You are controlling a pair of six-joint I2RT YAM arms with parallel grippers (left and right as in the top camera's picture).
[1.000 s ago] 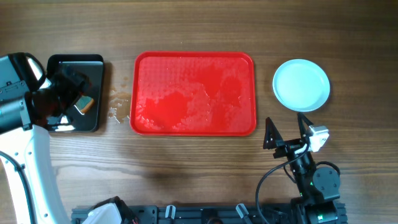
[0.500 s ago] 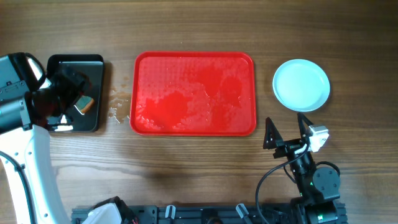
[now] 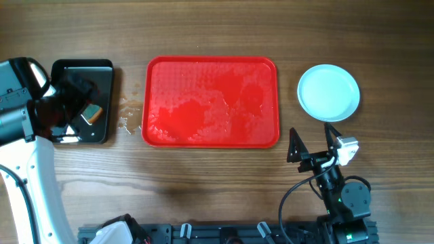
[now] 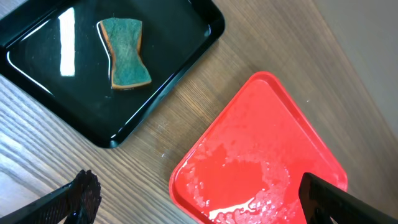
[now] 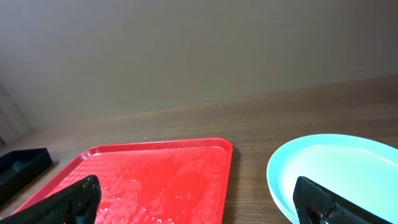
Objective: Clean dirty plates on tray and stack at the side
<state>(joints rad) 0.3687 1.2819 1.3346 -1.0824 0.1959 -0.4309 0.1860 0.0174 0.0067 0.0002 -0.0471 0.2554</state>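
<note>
Nothing has shifted since earlier: the round pale-blue plates, seemingly stacked, sit on the desk right of the bare red plastic tray, just above the wide-open right hand, far from the equally wide left hand.

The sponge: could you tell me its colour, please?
The sponge is green with an orange edge, clearest in the left wrist view.

Robot lab bench: wood-grain table, plain grey wall.
</note>
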